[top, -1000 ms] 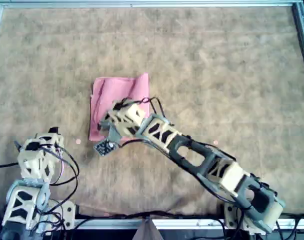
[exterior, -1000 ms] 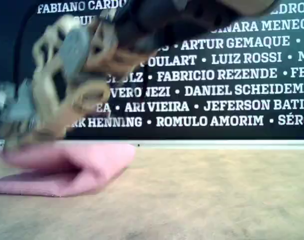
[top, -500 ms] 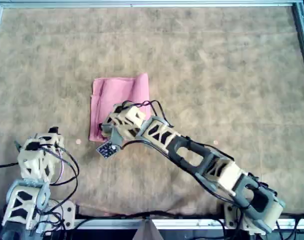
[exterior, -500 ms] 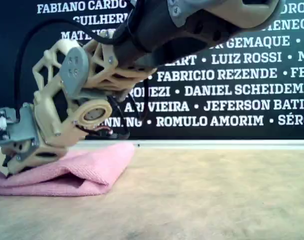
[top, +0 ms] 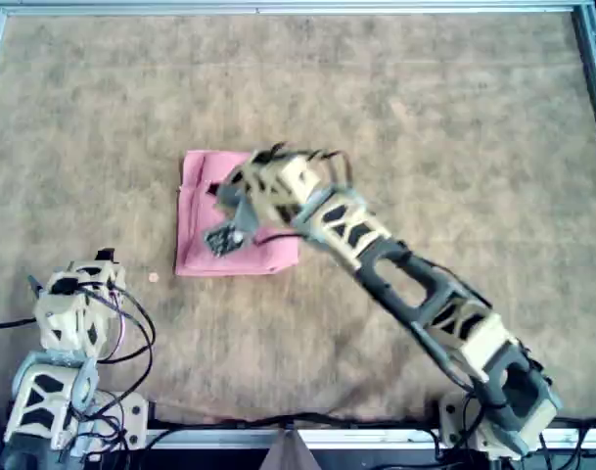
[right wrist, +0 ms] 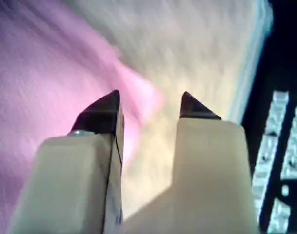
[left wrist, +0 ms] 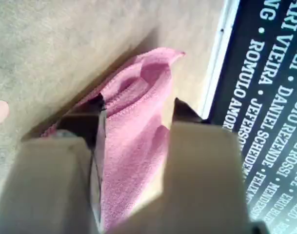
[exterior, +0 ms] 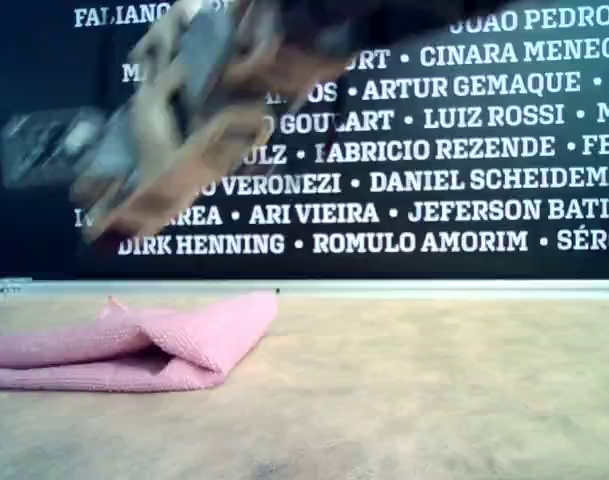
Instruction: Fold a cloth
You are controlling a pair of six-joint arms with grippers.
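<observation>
overhead: cloth [top: 229, 215] folded; exterior: arm blurred

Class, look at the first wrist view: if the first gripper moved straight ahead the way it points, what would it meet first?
Most likely the pink cloth, which lies framed between the open jaws of my first gripper. Depth is unclear, so it might graze the brown mat first.
</observation>
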